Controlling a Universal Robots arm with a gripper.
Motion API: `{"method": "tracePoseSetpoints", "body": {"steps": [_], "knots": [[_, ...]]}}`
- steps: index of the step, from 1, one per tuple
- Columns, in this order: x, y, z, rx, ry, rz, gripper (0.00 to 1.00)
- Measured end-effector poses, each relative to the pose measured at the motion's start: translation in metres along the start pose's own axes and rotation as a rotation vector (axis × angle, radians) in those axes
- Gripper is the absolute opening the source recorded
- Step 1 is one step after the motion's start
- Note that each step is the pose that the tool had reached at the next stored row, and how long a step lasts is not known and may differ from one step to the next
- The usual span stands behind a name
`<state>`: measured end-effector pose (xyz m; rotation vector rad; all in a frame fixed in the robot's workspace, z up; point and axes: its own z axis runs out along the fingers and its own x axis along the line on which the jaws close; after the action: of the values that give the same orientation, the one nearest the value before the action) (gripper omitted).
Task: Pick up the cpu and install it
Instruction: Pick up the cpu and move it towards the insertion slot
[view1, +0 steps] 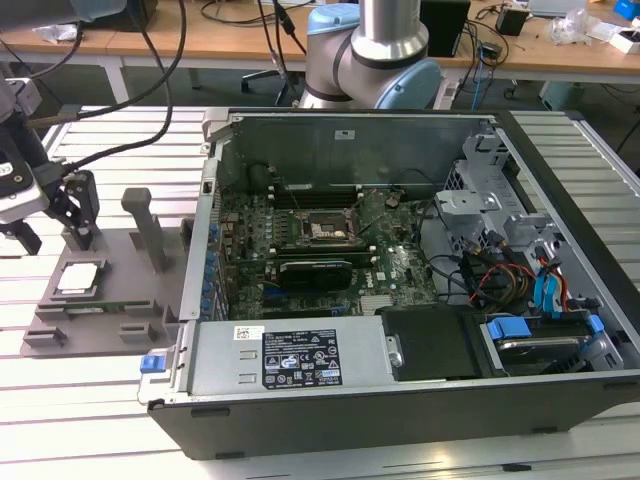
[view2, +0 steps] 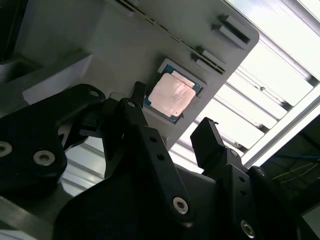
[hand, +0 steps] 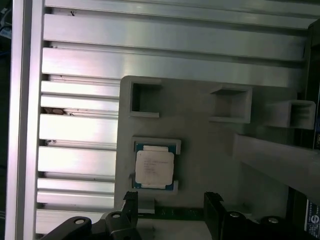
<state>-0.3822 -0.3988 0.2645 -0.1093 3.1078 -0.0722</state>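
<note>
Slatted metal table (view1: 90, 410) bears a grey tray (view1: 115, 262) cradling the cpu (view1: 79, 277); end effector (hand: 171, 200) gapes open nearby.

You get bright, even room light in the exterior view, with soft shadows inside the computer case (view1: 350, 150). In the second wrist view the slatted surface (view2: 280, 65) glares to white, the jaws are near-black silhouettes, and the cpu (view2: 171, 95) lid shows a pinkish sheen. The first wrist view is flatter, with mild shadows on the grey tray (hand: 200, 165).
</note>
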Motion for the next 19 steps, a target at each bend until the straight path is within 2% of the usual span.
{"method": "tracePoseSetpoints", "body": {"steps": [4,19], "knots": [[0.0002,0.0003,0.0066,-0.0001,-0.0002,0.0,0.64],[0.0006,0.0008,0.0171,0.0,0.0,0.0,0.64]]}}
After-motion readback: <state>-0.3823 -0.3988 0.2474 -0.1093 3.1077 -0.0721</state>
